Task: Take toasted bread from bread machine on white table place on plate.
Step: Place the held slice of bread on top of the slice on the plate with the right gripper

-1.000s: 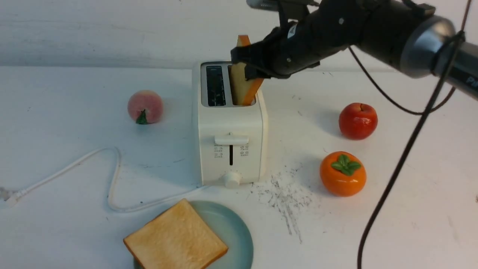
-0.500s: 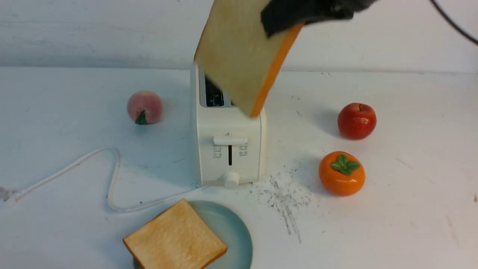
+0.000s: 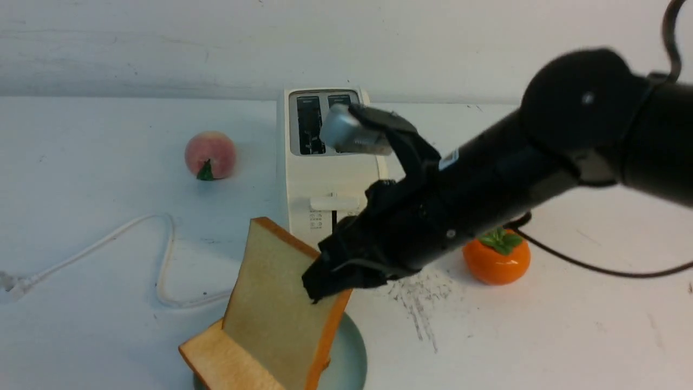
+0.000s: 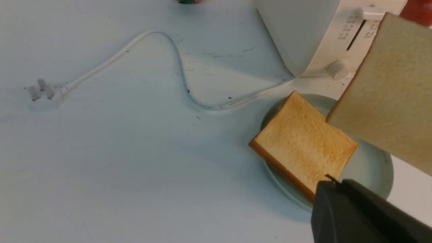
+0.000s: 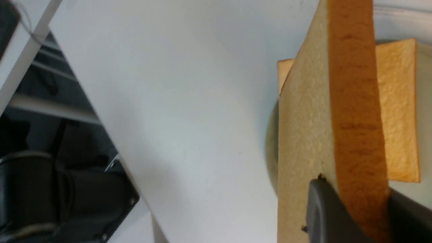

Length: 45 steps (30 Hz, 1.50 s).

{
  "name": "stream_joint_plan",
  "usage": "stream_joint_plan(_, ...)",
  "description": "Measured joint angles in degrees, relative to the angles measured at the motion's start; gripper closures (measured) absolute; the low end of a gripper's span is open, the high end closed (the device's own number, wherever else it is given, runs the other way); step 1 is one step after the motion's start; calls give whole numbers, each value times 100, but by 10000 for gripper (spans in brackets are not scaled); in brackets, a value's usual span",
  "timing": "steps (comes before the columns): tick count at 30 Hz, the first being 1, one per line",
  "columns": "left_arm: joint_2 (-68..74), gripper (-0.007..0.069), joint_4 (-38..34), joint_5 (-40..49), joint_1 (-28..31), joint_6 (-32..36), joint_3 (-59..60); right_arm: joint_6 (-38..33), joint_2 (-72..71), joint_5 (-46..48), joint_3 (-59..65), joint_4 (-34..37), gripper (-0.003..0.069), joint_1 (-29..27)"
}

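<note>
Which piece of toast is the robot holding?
The pale tan square slice standing tilted, gripped by the right end effector. The other golden-brown slice lies flat on the round pale blue-green plate.

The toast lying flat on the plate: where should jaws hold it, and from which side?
Probably the corner of the flat toast that overhangs the plate on the robot's left: jaws across its thickness, coming low from that side. Elsewhere it rests flat.

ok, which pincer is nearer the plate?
Right. The right pincer holds a toast slice just over the plate; the left pincer hangs back, outside the front view.
</note>
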Motion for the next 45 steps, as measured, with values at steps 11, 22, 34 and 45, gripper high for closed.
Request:
stream_joint_plan(11, 0, 638, 7, -7, 0, 0, 0, -535, 373, -1376, 682, 1556, 545, 19)
stream_joint_plan(22, 0, 638, 40, -7, 0, 0, 0, -2346, 974, -1328, 682, 3121, 451, 130)
stream_joint_plan(34, 0, 638, 64, 4, 0, 0, 0, -2336, 1180, -1242, 682, 2127, 213, 130)
stream_joint_plan(45, 0, 638, 107, 17, 0, 0, 0, -282, 700, -704, 682, -1217, 205, 130)
